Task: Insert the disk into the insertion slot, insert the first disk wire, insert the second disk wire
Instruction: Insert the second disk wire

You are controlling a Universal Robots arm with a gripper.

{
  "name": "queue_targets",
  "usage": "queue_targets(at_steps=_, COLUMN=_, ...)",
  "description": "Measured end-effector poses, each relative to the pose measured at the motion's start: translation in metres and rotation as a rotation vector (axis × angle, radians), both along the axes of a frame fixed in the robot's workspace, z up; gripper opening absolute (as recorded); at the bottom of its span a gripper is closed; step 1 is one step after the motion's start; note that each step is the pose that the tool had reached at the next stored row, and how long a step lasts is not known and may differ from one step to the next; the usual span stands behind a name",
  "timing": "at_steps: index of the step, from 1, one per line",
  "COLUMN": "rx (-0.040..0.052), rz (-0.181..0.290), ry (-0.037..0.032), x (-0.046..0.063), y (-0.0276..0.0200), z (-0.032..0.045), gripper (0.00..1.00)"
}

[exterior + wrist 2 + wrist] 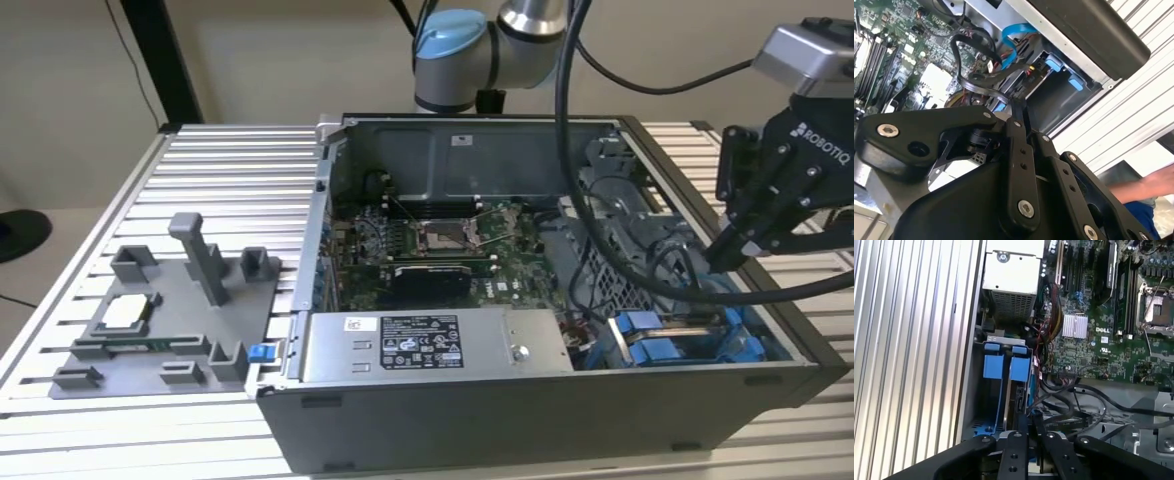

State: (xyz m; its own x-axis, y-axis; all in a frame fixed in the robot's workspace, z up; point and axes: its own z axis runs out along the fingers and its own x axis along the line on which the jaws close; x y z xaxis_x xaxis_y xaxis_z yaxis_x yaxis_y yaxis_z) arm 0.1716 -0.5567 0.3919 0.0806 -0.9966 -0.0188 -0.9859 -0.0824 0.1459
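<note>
The open computer case (pixel 534 420) stands on the slatted table. The disk (pixel 1017 392), in its blue carrier (pixel 1004 365), stands on edge inside the insertion slot (pixel 974 410) at the case's near corner on the exterior view's right, where blue shows (pixel 667 340). My gripper (pixel 727 258) hangs just above that corner. Its fingers are shut, tips together over the disk's end (pixel 1029 416). Loose black disk wires (pixel 1074 417) lie beside the tips, and one loops close to them (pixel 979 82). A black disk wire is clamped between the fingers.
A grey power-supply box (pixel 427 345) fills the case's front, with the motherboard (pixel 441 240) behind it. A grey fixture (pixel 174 310) sits on the table at the exterior view's left. The arm's own thick cable (pixel 774 290) drapes over the case. A person's arm (pixel 1149 187) is beyond the table.
</note>
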Motion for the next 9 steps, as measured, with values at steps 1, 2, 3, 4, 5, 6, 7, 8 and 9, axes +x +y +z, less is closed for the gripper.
queue_targets(at_steps=1, rx=0.0, rz=0.0, ry=0.0037, x=-0.001, y=0.0002, z=0.0, gripper=0.0)
queue_targets(at_steps=2, rx=-0.0001, rz=0.0, ry=0.0071, x=-0.003, y=0.0003, z=0.0, gripper=0.0)
queue_targets(at_steps=3, rx=0.0, rz=0.0, ry=0.0108, x=-0.005, y=0.0005, z=0.0, gripper=0.0)
queue_targets(at_steps=4, rx=0.0, rz=0.0, ry=0.0139, x=-0.006, y=0.0006, z=0.0, gripper=0.0)
queue_targets(at_steps=5, rx=-0.0001, rz=0.0, ry=0.0169, x=-0.008, y=0.0006, z=0.0001, gripper=0.0)
queue_targets(at_steps=6, rx=0.0, rz=0.0, ry=0.0197, x=-0.009, y=0.0007, z=0.0, gripper=0.0)
queue_targets(at_steps=7, rx=0.0001, rz=0.0, ry=0.0222, x=-0.011, y=0.0008, z=0.0, gripper=0.0)
queue_targets(at_steps=8, rx=0.0, rz=0.0, ry=0.0237, x=-0.012, y=0.0008, z=0.0, gripper=0.0)
queue_targets(at_steps=9, rx=0.0, rz=0.0, ry=0.0243, x=-0.014, y=0.0008, z=0.0, gripper=0.0)
